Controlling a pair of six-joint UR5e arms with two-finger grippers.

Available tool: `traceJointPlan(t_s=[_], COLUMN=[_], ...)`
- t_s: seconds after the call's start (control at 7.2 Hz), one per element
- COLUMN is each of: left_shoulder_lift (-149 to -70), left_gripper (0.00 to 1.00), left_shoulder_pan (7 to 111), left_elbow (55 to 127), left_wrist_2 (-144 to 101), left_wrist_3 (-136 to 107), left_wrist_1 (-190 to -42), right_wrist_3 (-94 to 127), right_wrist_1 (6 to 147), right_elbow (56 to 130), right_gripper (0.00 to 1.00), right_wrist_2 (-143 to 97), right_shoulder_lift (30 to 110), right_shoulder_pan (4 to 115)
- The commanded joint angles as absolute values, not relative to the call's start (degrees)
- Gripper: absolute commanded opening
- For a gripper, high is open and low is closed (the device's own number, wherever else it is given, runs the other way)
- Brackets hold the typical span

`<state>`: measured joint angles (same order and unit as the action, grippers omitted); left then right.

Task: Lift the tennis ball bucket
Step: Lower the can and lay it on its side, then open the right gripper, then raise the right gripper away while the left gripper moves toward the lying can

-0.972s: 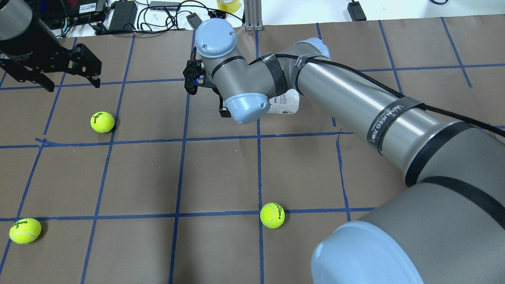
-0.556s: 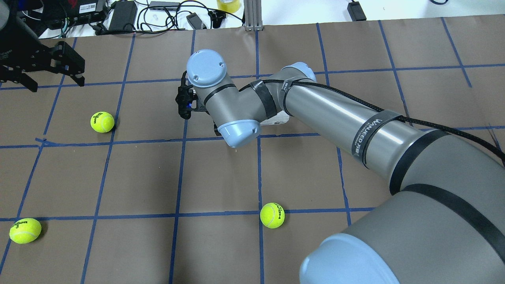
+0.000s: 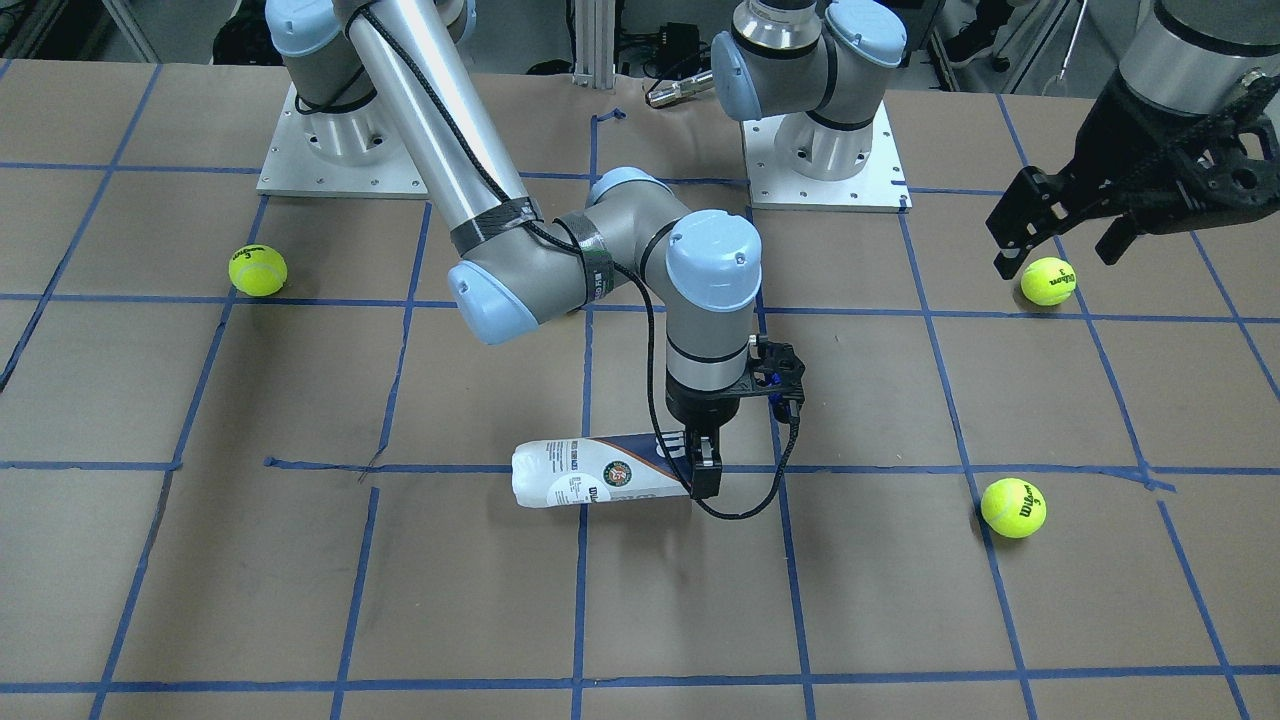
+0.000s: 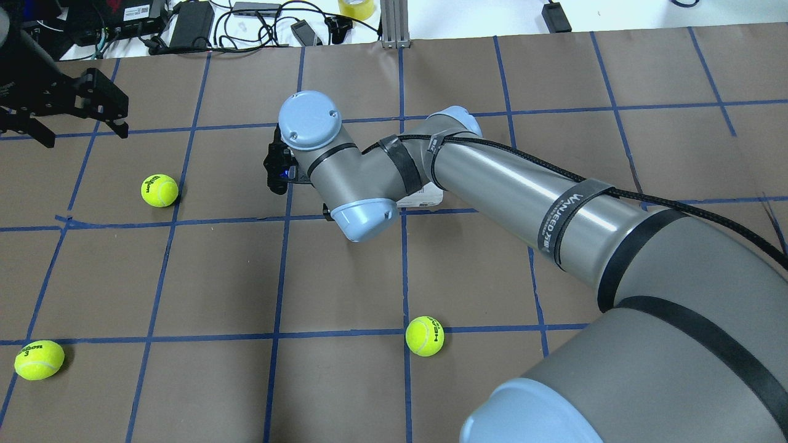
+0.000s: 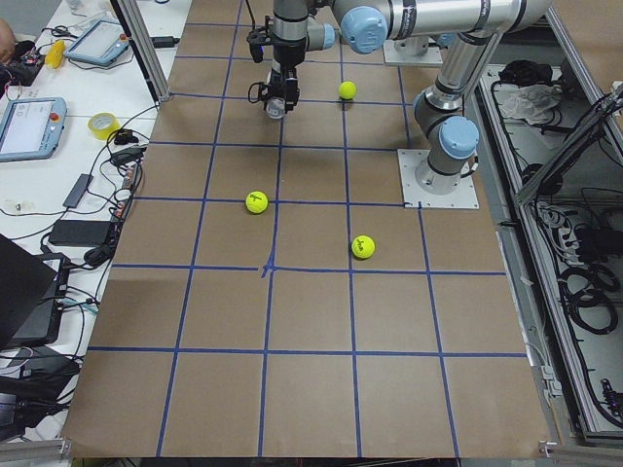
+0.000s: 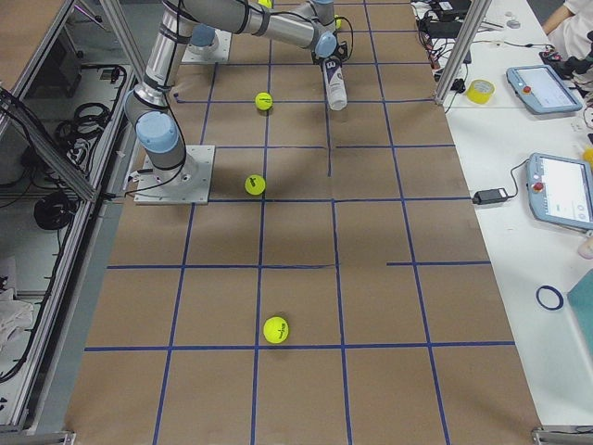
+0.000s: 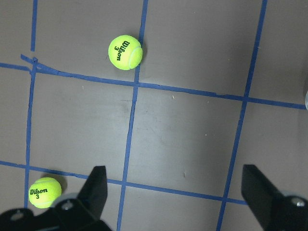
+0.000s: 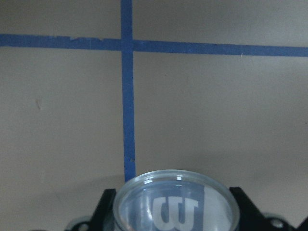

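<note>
The tennis ball bucket (image 3: 590, 478), a clear tube with a white and navy label, is roughly horizontal and low over the brown table. My right gripper (image 3: 702, 466) is shut on it near its open end. In the right wrist view the tube's silvery rim (image 8: 175, 179) sits between the black fingers (image 8: 107, 209), with the "W" showing through. In the overhead view my forearm hides most of the tube (image 4: 425, 197). I cannot tell whether it touches the table. My left gripper (image 4: 80, 130) is open and empty at the far left, above a ball.
Five yellow-green tennis balls lie on the table: one (image 4: 160, 190) near the left gripper, one (image 4: 39, 359) at the near left, one (image 4: 425, 336) at the near centre, two farther to the right. Cables and electronics (image 4: 191, 18) and a metal post (image 4: 394, 24) line the far edge.
My right wrist, with the tube in it, has moved left and toward the robot's side of the table. My left gripper has barely moved at the left edge, still open.
</note>
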<state>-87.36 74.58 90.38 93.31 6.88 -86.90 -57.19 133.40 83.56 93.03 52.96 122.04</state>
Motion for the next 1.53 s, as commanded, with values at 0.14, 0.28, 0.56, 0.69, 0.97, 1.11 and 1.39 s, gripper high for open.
traceJointPlan(t_s=[0.14,0.28,0.56,0.69,0.97,1.11,1.39], left_shoulder_lift=[-88.2,-88.6,-90.2,-91.7,-93.5,-95.0,-99.3], left_gripper=[1.0,1.0,1.0,1.0,1.0,1.0,1.0], left_shoulder_pan=[74.5,74.5,74.4,74.5,75.0,75.4,77.1], left_elbow=[90.8,90.9,90.6,91.2,91.8,93.2,100.2], left_wrist_2=[92.5,92.5,92.6,91.9,83.8,82.1,70.5], left_wrist_3=[6.9,6.9,5.5,5.5,-0.1,-0.3,-1.0], left_wrist_1=[-85.5,-85.5,-85.2,-82.6,-81.9,-78.6,-64.8], right_wrist_3=[-53.5,-53.5,-53.5,-53.2,-51.1,-48.8,-34.6], right_wrist_1=[132.8,132.7,125.7,122.5,110.7,104.0,98.5], right_elbow=[82.4,82.0,82.0,82.1,82.6,82.7,83.0], right_gripper=[1.0,1.0,0.99,1.0,1.0,1.0,1.0], right_wrist_2=[92.7,92.6,89.9,83.8,81.5,81.8,87.0], right_shoulder_lift=[54.0,55.1,62.3,66.3,75.2,79.6,83.7], right_shoulder_pan=[121.6,120.3,113.9,107.6,100.6,98.6,96.0])
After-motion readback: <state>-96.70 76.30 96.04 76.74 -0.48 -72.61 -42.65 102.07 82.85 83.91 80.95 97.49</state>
